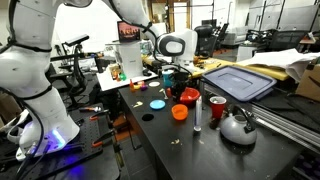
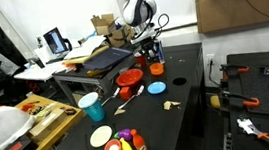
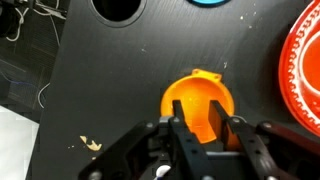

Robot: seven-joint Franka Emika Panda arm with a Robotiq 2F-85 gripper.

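Claw (image 1: 172, 82) hangs under the white arm in an exterior view, above an orange cup (image 1: 179, 112) that stands on the black table (image 1: 150, 140), just beside a red dish (image 1: 189, 96). A blue disc (image 1: 157, 103) lies near. In an exterior view, the cup (image 2: 158, 67) sits toward the table's far edge, directly under the claw (image 2: 150, 53). In the wrist view, the jaws stand narrowly parted over the cup's (image 3: 195, 100) near rim. They do not grip it.
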